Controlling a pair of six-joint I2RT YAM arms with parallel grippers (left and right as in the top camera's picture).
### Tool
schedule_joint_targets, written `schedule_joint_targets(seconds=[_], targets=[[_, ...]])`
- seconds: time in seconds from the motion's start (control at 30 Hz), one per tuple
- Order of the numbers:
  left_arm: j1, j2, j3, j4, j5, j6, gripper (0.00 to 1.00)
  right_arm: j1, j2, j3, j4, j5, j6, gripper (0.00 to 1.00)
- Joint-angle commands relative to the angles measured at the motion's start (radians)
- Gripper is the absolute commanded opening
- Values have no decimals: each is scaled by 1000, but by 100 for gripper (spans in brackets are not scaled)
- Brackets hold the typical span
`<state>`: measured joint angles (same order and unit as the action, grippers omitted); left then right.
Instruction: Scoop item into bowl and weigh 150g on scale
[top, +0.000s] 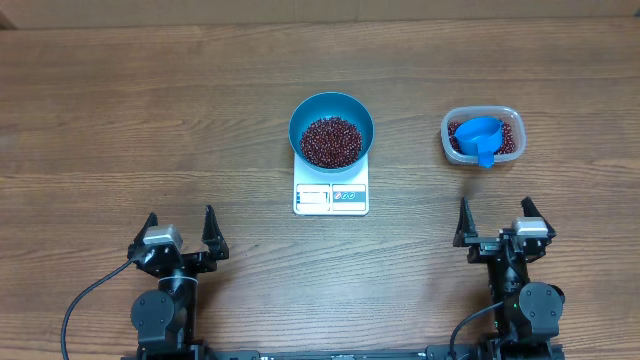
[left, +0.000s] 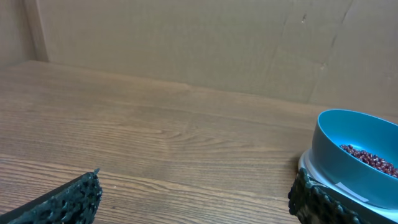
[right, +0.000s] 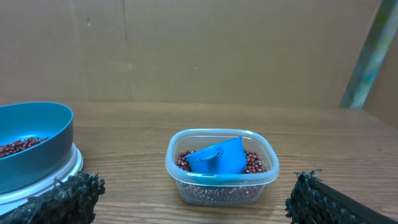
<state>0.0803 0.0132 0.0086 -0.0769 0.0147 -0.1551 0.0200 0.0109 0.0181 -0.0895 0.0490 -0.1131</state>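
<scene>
Both arms sit at the near edge of the bench (top: 120, 110). My left fingers (top: 211, 232) are spread wide with nothing between them. My right fingers (top: 465, 222) are the same, spread and empty.

The scale (top: 331, 198) is mid-bench, further out than both arms and between them. Its long axis runs away from me, with the display and buttons on the edge facing me. The bowl (top: 297, 125) stands upright on the far part of the scale, mouth up, wider than the plate under it. The beans (top: 331, 142) lie in a loose heap across its bottom, below the rim.

The tub (top: 446, 130) is out to the right, ahead of my right fingers and well apart from the scale, long axis left to right. The scoop (top: 478, 132) lies in it on more beans. Its cup is toward the far side and its handle points back at me, over the near rim.
</scene>
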Motion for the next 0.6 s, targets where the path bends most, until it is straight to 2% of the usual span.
schedule_joint_targets(seconds=[0.0,0.17,0.57], targets=[[5,-9,-4,-2,8,2,100,-5,-9,-10,4,-26,-35,100],[5,-9,-4,-1,8,2,100,-5,-9,-10,5,-63,-87,100],[5,-9,-4,-1,8,2,100,-5,-8,-10,1,-50,-80,100]])
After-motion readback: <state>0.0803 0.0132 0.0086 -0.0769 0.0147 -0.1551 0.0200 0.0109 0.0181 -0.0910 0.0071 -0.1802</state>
